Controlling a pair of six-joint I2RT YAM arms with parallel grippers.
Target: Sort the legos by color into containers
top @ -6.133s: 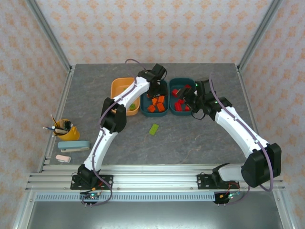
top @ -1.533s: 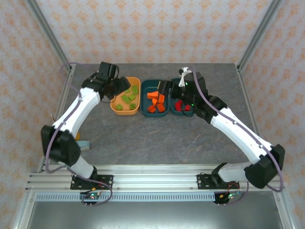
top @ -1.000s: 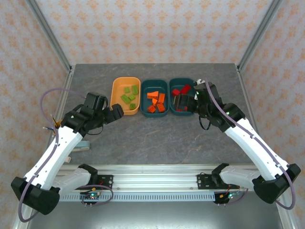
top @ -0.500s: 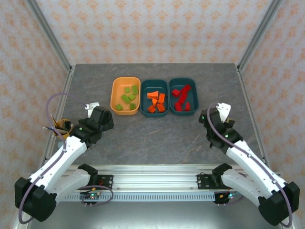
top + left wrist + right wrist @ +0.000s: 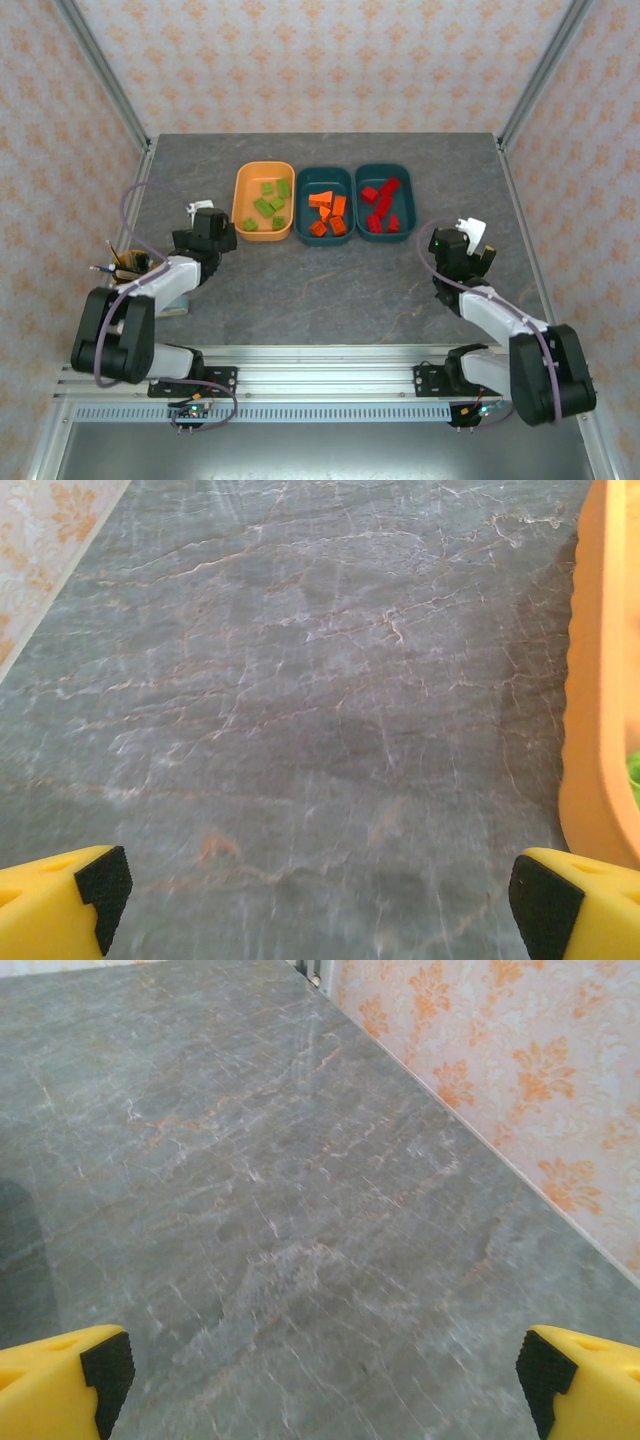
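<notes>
Three tubs stand in a row at the back of the table. The light orange tub (image 5: 241, 188) holds several lime green legos (image 5: 268, 204). The middle teal tub (image 5: 303, 200) holds several orange legos (image 5: 328, 212), and the right teal tub (image 5: 405, 196) holds several red legos (image 5: 380, 200). My left gripper (image 5: 212, 232) is folded back low beside the orange tub's left side, open and empty; the tub's wall (image 5: 592, 710) lies at the right of the left wrist view. My right gripper (image 5: 466, 246) is folded back right of the tubs, open and empty over bare table.
A yellow pencil cup (image 5: 131, 266) with pencils stands at the left edge, with a teal stapler (image 5: 178, 298) partly hidden under my left arm. Patterned walls (image 5: 520, 1070) enclose the table, and a metal rail (image 5: 320, 370) runs along the near edge.
Both arms have pulled back from over the tubs and folded down toward their bases. The green lego that lay on the table earlier is gone, and green legos lie in the orange tub.
</notes>
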